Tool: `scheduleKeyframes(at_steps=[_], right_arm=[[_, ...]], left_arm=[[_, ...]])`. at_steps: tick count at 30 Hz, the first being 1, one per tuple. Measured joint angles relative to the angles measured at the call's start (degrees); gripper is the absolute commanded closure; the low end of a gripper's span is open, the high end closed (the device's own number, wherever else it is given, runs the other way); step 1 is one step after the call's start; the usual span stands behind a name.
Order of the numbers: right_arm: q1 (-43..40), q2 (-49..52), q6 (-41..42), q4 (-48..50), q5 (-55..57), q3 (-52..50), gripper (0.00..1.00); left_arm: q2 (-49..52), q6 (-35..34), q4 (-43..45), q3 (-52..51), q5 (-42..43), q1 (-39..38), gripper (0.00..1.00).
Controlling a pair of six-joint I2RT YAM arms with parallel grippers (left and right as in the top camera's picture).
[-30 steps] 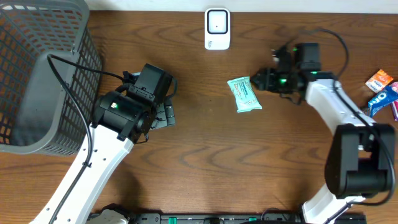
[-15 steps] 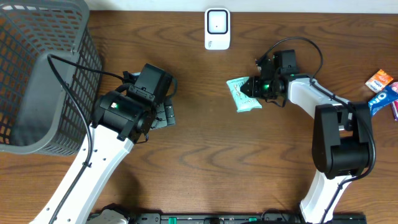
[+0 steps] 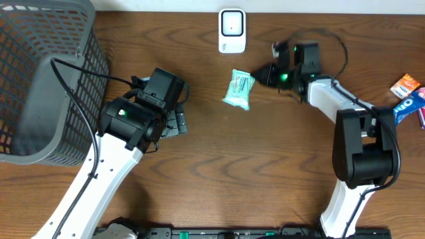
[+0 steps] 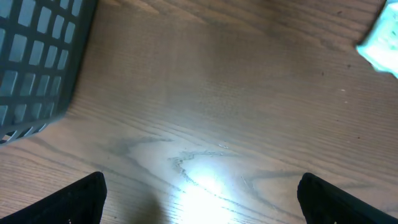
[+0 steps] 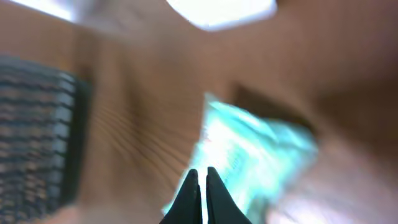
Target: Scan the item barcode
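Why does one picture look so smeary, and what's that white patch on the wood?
Right wrist view: heavily blurred, the packet is a teal smear; only the right gripper looks sharp. Left wrist view: the white patch is glare on the table, and the picture is slightly soft. Overhead view: sharp and evenly lit.

A mock shop checkout set up in a robotics lab. A grey plastic mesh shopping basket (image 3: 26,40) and a small white barcode scanner (image 3: 232,30) sit on the brown wood-grain surface (image 3: 265,166). The goods are colourful wrapped snacks (image 3: 406,85) and a teal plastic packet (image 3: 238,89), and two white-and-black robot arms (image 3: 99,179) serve as the cashier.
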Motion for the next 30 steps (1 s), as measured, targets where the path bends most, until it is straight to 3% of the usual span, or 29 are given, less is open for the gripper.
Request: scheduleKeyframes(at_steps=[4,6,11,14,16,19,30], right_arm=[[-0.2,-0.2,3.2,1.6,-1.4,4.6,0.97],[-0.2,-0.7,4.3,-0.1,-1.2,5.3,0.81],[0.5,-1.2,6.1,-14.3,6.9,5.6,0.66],[2.2,-1.2,7.6,-19.4,12.9,5.4,0.41],[3.7,-1.2,8.1,-19.6,15.1,5.4,0.34],[6.9,-1.2,8.8,-19.7,18.2,5.4,0.29],[12.3,-1.2,15.5,-20.9,31.5,3.9,0.33]], left_arm=[[0.0,0.0,0.0,0.0,0.0,0.0,0.02],[0.0,0.0,0.0,0.0,0.0,0.0,0.02],[0.0,0.0,0.0,0.0,0.0,0.0,0.02],[0.0,0.0,0.0,0.0,0.0,0.0,0.02],[0.0,0.0,0.0,0.0,0.0,0.0,0.02],[0.0,0.0,0.0,0.0,0.0,0.0,0.02],[0.0,0.0,0.0,0.0,0.0,0.0,0.02]])
